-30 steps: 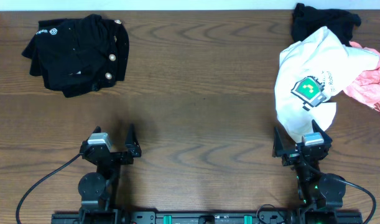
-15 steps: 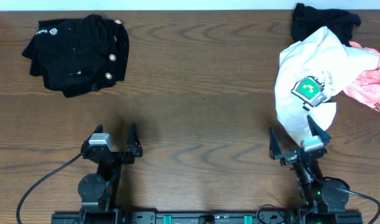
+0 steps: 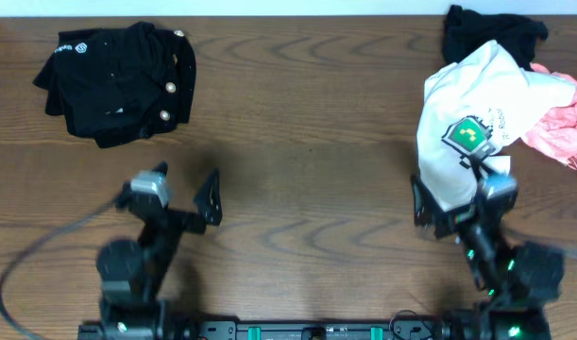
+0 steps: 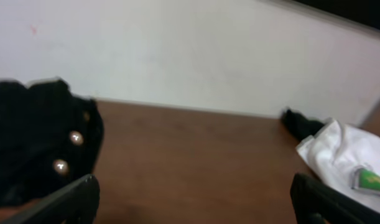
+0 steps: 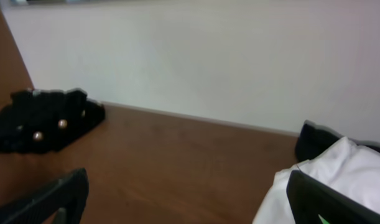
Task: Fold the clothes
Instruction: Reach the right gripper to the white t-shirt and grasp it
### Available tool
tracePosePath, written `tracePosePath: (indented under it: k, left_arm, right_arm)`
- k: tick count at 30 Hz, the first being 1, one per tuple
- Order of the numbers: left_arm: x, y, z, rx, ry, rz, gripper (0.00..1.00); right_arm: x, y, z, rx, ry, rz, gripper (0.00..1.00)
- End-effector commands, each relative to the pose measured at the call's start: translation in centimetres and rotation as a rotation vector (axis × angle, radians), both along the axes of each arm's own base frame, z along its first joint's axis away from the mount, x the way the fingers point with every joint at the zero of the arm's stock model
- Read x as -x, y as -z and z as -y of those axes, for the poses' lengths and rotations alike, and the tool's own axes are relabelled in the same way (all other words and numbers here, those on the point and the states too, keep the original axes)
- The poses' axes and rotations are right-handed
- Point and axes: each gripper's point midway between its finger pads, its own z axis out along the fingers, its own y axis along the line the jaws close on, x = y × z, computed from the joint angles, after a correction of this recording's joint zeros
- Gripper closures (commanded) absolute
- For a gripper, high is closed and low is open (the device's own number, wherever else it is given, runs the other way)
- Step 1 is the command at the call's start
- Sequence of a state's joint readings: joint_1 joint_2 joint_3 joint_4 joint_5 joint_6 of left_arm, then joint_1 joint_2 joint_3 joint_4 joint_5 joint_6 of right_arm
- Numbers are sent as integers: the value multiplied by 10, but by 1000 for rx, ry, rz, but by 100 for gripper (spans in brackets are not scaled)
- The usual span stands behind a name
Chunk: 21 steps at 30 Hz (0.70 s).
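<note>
1. Writing: the white T-shirt (image 3: 477, 113) carries a green-and-black blocky print (image 3: 467, 135) on its chest. A line of small lettering runs beside it (too small to read). The black buttoned garment (image 3: 113, 80) shows a small white round mark (image 3: 65, 45) near its far left corner, also unreadable.
2. Edges and room: you have a broad stretch of brown wood table (image 3: 307, 123) between the two heaps. The pink piece (image 3: 562, 132) runs off the right edge of the overhead view. The plain black piece (image 3: 486, 28) sits by the far edge, and in the wrist views a white wall (image 4: 177, 56) stands behind it.
3. The clothes: the T-shirt is crumpled at far right, lying over the black piece and partly over the pink one. The buttoned garment is bunched at far left, gold buttons (image 3: 167, 88) showing.
4. Left gripper (image 3: 175, 194): jaws spread wide, holding nothing, over bare wood well short of the buttoned garment.
5. Right gripper (image 3: 456, 200): jaws spread wide, holding nothing, raised well above the T-shirt's near end.
</note>
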<state>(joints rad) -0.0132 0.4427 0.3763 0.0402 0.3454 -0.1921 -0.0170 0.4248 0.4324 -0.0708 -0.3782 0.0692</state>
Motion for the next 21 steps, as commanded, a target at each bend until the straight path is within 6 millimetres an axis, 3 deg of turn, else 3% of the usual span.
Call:
tracePosePath:
  k: [1, 5, 10, 15, 18, 21]
  left_arm:
    - [-17, -28, 18, 29, 112, -87, 2]
    - [-41, -36, 31, 58, 186, -302, 2]
    - [-63, -24, 50, 60, 237, -514, 2]
    - [-82, 6, 75, 46, 298, -599, 2]
    - [-87, 35, 84, 53, 313, -689, 2]
    - [-89, 61, 94, 131, 300, -809, 2]
  right_arm:
    - [-24, -15, 2, -21, 4, -105, 1]
    - [-56, -6, 3, -26, 5, -289, 1]
    - [-79, 30, 1, -36, -7, -515, 1]
    - [-82, 72, -3, -49, -31, -671, 1]
    - [-77, 90, -3, 3, -50, -727, 1]
    - [-72, 110, 11, 13, 38, -816, 1]
